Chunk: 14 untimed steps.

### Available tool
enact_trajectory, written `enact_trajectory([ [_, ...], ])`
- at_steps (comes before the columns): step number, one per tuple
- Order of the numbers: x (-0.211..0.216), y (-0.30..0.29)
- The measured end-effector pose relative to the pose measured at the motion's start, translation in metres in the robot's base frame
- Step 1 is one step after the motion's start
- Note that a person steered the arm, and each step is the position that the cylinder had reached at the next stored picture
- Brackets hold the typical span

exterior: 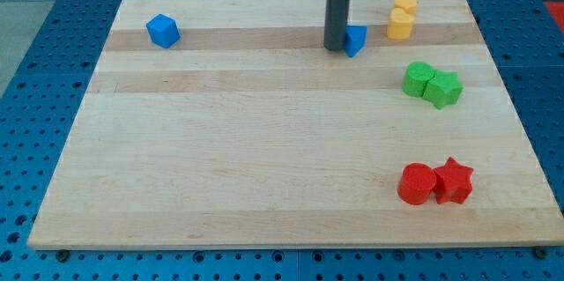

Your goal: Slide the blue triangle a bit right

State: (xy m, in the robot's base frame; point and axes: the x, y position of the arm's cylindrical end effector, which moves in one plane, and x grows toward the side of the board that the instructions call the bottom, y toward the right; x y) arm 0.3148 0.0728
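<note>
Right of my tip (336,48), touching: blue triangle (357,40)

Blue triangle (356,40) lies near the board's top edge.

From where I watched, a pale wooden board (264,140) with lengthwise grain bands filled most of the view. It lay on a blue perforated table surface (40,70) that showed on every side. Light was even and soft, without hard shadows. No walls or windows were visible.
</note>
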Motion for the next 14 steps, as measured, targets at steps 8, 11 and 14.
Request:
enact_trajectory([
  [8,-0.050,0.018],
  [11,-0.030,0.024],
  [14,-0.027,0.038],
])
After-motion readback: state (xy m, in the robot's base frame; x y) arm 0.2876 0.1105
